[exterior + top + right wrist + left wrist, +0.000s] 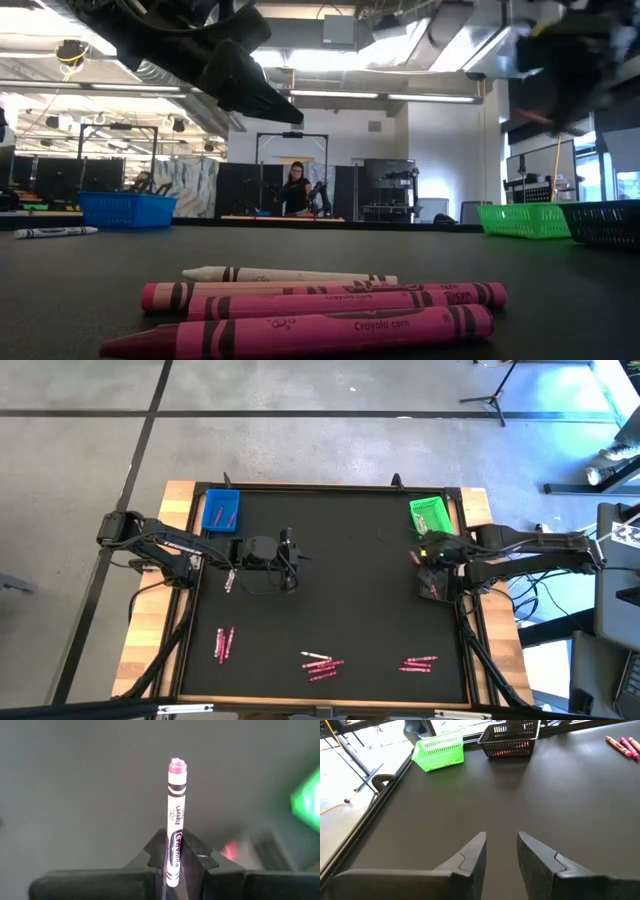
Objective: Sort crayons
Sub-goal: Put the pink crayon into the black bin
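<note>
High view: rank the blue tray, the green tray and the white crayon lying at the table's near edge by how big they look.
1. Blue tray and green tray: they look about alike, so I won't rank one above the other.
2. White crayon: far smaller, a thin sliver beside the pink ones.

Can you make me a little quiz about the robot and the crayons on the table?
1. True or false: the right end effector is holding a crayon.
2. What colour is the basket nearest the left arm? A) blue B) yellow C) orange
3. Fill in: the left end effector is open and holds ____.

Key:
1. True; its fingers are shut on a pink crayon.
2. A; the blue basket sits at the table's far left corner, and the green basket at the far right.
3. Nothing; only bare table shows between its fingers.
</note>
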Robot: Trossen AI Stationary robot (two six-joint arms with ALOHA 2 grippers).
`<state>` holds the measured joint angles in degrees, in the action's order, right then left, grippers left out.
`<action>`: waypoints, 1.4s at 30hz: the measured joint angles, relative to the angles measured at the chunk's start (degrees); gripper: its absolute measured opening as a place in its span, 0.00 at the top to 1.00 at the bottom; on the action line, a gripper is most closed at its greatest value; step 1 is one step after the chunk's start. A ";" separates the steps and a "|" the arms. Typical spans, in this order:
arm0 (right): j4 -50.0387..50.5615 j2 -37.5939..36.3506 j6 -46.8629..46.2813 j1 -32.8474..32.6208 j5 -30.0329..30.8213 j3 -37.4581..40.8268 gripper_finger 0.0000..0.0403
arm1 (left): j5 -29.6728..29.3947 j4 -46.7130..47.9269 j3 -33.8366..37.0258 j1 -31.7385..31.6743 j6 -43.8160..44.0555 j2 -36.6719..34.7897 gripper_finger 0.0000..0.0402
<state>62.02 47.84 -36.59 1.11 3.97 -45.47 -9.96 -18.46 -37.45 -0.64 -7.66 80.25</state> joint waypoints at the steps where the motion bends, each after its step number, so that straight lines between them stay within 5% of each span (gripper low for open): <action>1: 3.10 0.00 -1.75 0.00 -0.82 0.02 0.91 | 0.00 -0.02 0.00 0.00 0.06 0.00 0.75; 6: 10.93 0.00 -10.71 0.00 -2.42 1.38 0.91 | 0.00 -0.02 0.00 0.00 0.11 0.00 0.75; 15: 3.90 1.99 -12.81 0.04 -8.10 8.85 0.91 | -0.01 -0.02 0.00 0.00 0.11 0.00 0.75; 30: 3.63 18.71 -14.21 0.04 -7.76 8.65 0.91 | 0.00 0.00 0.00 0.00 0.13 0.00 0.75; 42: 13.36 18.38 -19.48 0.29 -4.18 3.70 0.91 | 0.00 0.00 0.00 -0.01 0.15 0.00 0.75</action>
<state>75.38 66.22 -56.07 1.40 -0.21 -41.77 -9.96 -18.46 -37.45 -0.65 -7.51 80.25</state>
